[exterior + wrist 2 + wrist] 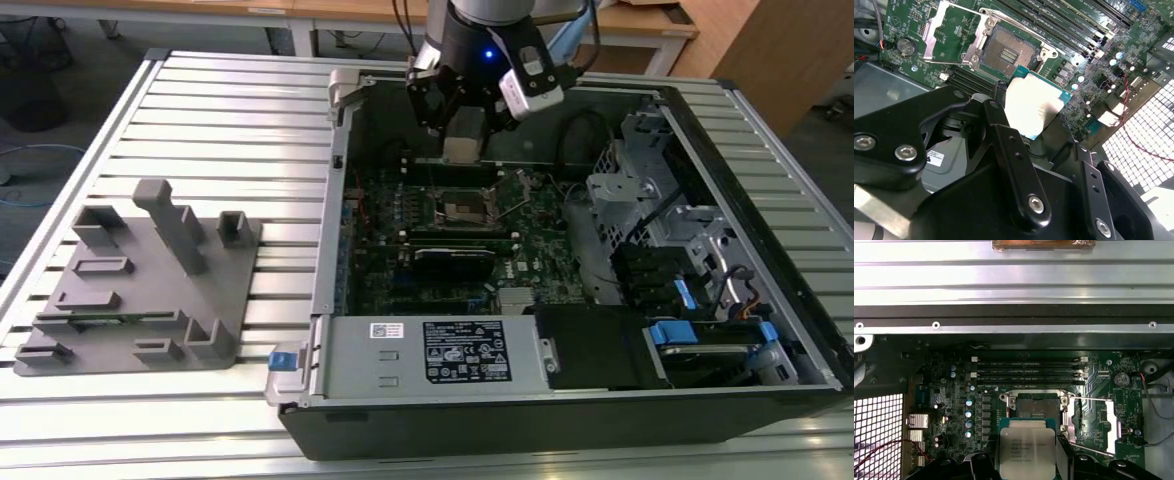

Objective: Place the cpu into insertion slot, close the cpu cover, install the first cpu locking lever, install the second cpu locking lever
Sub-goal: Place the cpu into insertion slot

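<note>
My gripper (461,152) hangs over the motherboard inside the open computer case, shut on the cpu (461,146). The cpu (1027,450) is a pale silver square held by its edges between the black fingers (985,465), a little above the board and just short of the insertion slot (1036,407). That slot (1006,52) lies bare, its dark pin field showing inside a silver rim. Beside it the cpu cover (949,32) is swung open and rests tilted back, and it also shows as a silver frame (1104,422). The cpu's face (1034,107) sits level.
Memory slots (1029,372) run along one side of the socket. A grey power-supply box (427,350) fills the case's near edge, with drive cages (641,200) at the exterior view's right. A grey fixture tray (134,290) stands on the slatted table at the left.
</note>
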Robot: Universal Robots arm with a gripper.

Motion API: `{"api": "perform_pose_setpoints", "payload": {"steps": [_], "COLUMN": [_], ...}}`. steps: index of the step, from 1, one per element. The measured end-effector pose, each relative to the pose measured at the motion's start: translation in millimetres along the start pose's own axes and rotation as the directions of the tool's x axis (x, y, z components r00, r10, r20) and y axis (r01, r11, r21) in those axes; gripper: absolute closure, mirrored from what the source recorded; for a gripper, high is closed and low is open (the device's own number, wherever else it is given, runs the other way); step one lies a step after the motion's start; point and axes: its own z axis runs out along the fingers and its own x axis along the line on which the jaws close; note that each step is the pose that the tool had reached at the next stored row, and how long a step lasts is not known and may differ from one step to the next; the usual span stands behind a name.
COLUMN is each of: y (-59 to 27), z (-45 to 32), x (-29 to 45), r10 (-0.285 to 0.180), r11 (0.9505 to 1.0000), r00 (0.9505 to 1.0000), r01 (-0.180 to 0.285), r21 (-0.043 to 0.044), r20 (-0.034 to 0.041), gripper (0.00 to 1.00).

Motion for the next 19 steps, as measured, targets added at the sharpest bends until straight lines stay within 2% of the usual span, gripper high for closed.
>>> {"api": "perform_pose_setpoints", "payload": {"steps": [8, 19], "y": [0.0, -1.0], "z": [0.9, 11.8], "x": [0.0, 0.1], "r10": [0.000, 0.000], "r11": [1.0000, 1.0000], "r00": [1.0000, 1.0000], "r01": [0.000, 0.000], "r21": [-0.0007, -0.0001], "r20": [0.0003, 0.0001], "gripper": [0.46, 0.46]}}
